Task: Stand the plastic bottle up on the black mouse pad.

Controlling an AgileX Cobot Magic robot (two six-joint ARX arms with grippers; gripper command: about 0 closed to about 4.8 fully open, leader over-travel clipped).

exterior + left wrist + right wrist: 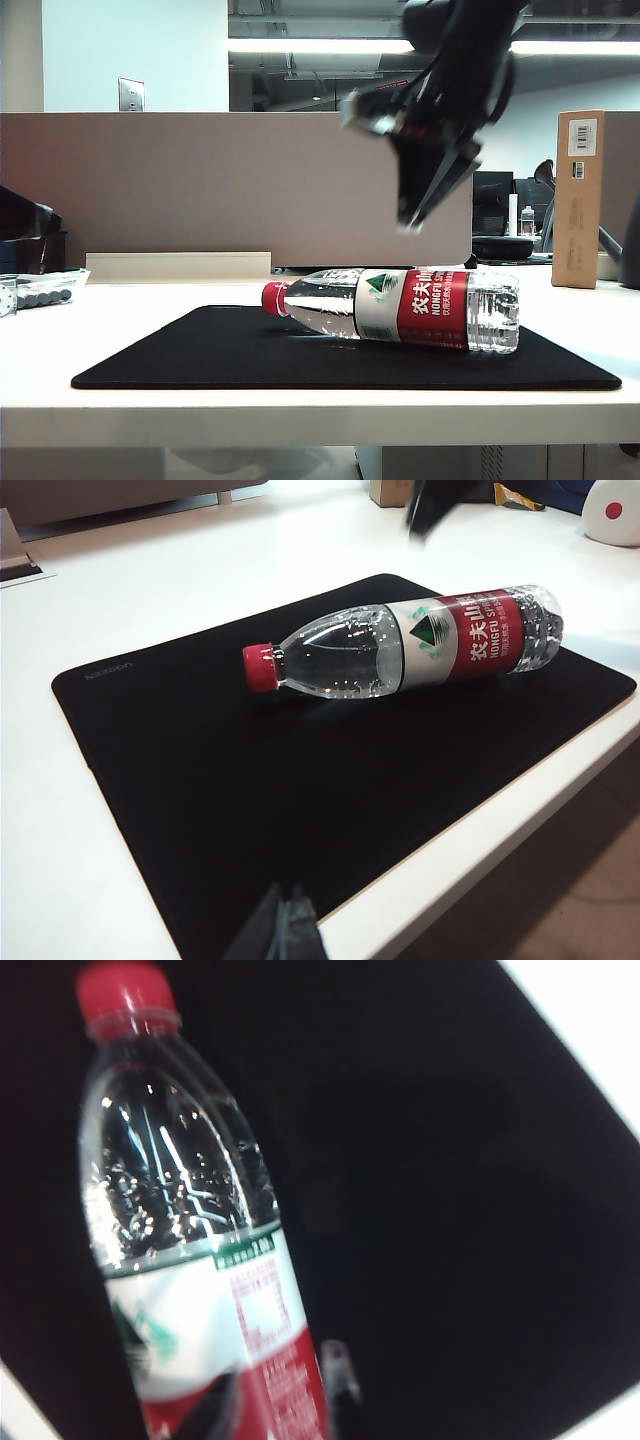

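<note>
- Bottle (400, 307) lies on its side on the black pad (250, 355), toward the pad's right half in the exterior view; red cap (273, 298) points left, base to the right.
- Label's red band and green triangle face the camera; clear water inside.
- Pad sits flat on the white table (130, 310), near the front edge.
- Right gripper (425, 205) hangs in the air above the bottle, blurred, fingers pointing down and apart from it; nothing between them. How wide the fingers stand cannot be told through the blur.
- Right wrist view: bottle (190, 1250) close below the camera, finger tips (340, 1370) just showing at the bottom, one over the label and the other at its right edge.
- Left gripper (285, 932) only shows as dark tips over the pad's (200, 810) near edge, well apart from the bottle (400, 645); tips seem pressed together, holding nothing.
- Cardboard box (578, 198) stands at the table's far right.
</note>
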